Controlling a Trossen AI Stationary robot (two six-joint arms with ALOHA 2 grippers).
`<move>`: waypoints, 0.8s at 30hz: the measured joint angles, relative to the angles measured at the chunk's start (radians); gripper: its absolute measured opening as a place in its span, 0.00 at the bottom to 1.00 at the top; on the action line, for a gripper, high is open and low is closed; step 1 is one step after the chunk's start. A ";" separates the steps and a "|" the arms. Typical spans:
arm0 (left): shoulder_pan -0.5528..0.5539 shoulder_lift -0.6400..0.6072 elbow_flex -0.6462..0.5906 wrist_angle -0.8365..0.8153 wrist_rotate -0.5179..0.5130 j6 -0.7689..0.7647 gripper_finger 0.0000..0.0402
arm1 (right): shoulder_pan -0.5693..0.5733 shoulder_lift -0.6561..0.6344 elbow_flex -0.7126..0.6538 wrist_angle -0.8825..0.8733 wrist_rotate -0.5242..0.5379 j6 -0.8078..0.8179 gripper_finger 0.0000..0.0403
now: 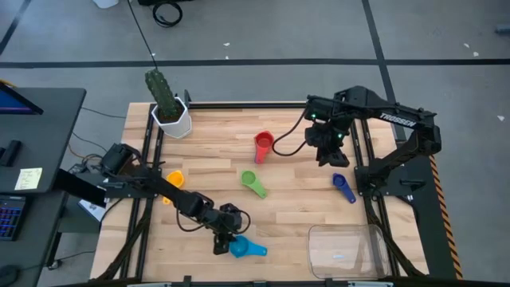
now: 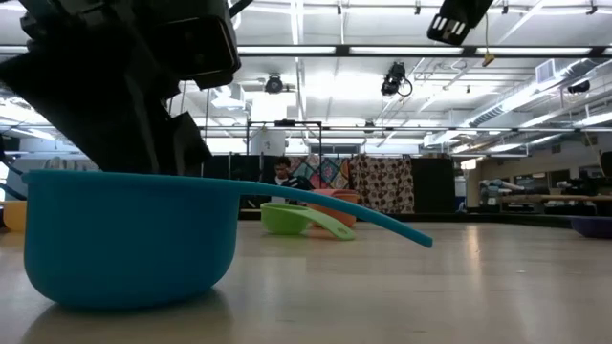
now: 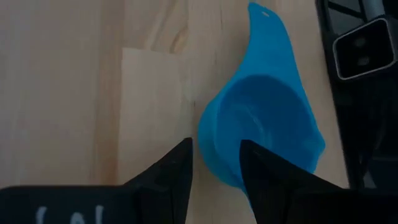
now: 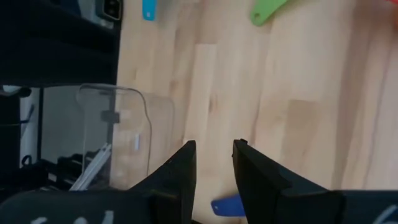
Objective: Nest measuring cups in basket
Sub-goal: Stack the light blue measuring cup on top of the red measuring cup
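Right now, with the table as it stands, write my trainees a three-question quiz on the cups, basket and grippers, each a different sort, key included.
1. True or false: the basket already holds a cup.
2. Which cup does the left gripper straddle at the rim?
A. green cup
B. light blue cup
C. red cup
3. Fill in: the right gripper hangs above the table with ____ between its fingers.

Key:
1. False; it shows no cup inside.
2. B; one finger inside the bowl, one outside.
3. Nothing; the dark blue cup lies on the wood beside it.
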 joint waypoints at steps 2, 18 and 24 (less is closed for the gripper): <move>0.000 0.016 0.000 -0.003 0.003 -0.005 0.34 | 0.010 0.000 0.000 0.000 -0.008 -0.001 0.27; 0.011 0.069 0.000 0.038 0.022 0.010 0.11 | 0.061 0.000 0.000 0.000 -0.009 0.021 0.27; 0.031 0.068 0.000 0.037 0.050 0.005 0.04 | 0.060 0.000 0.000 0.000 -0.008 0.020 0.27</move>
